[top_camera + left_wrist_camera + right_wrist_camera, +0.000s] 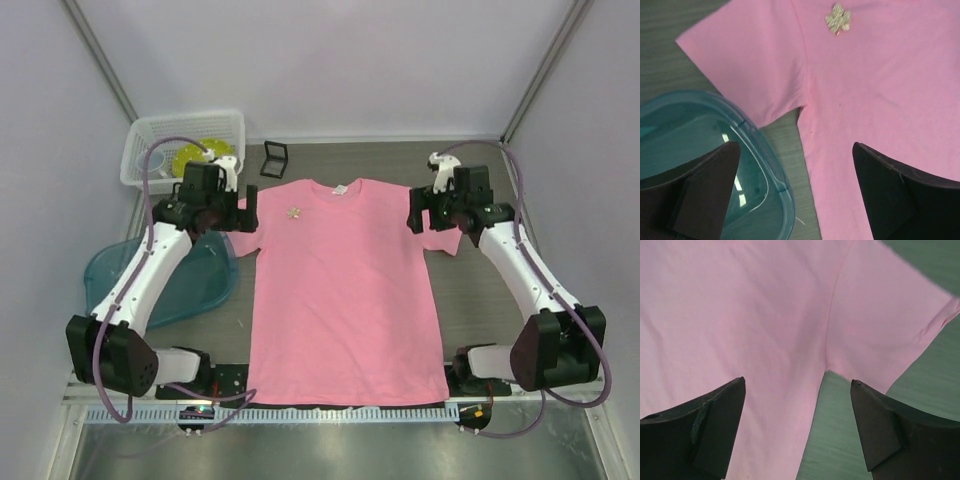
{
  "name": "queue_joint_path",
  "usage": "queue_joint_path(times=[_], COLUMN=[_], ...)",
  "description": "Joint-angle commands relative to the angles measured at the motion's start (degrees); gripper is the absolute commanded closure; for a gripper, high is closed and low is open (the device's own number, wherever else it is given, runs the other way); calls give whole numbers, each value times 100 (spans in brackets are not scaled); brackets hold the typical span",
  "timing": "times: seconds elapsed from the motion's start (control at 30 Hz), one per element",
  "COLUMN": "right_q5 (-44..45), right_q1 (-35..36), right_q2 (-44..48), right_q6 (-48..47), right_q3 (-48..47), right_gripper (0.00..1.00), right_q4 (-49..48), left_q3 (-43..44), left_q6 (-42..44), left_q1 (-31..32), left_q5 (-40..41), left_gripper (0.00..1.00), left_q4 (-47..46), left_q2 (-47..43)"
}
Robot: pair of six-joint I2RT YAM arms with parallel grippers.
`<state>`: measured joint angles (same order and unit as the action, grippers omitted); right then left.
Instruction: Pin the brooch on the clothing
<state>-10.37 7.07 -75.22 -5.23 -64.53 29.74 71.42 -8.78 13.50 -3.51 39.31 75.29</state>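
The pink T-shirt [345,300] lies flat on the table, collar at the far side. The small cream-gold brooch [294,212] sits on its upper left chest; it also shows in the left wrist view [838,19]. My left gripper [243,215] hangs open and empty above the shirt's left sleeve and armpit [790,100], short of the brooch. My right gripper [418,215] hangs open and empty above the right armpit of the shirt [765,315]. The brooch is out of the right wrist view.
A teal plastic tub [190,275] lies left of the shirt, under my left arm, and shows in the left wrist view [705,145]. A white basket [185,145] with a yellow item stands at the back left. A small black square box [274,158] lies behind the collar.
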Motion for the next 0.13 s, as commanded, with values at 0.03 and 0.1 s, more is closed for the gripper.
queue_joint_path(times=[0.03, 0.1], right_q5=[132, 132], right_q1=[22, 22], right_q2=[499, 578], right_q6=[242, 103], right_q3=[784, 802], right_gripper=[10, 10], right_q4=[-240, -188], left_q3=[-593, -611], left_q6=[95, 121], left_q1=[-5, -14], left_q5=[420, 605], left_gripper=[0, 0], left_q4=[-169, -134], left_q2=[-444, -515])
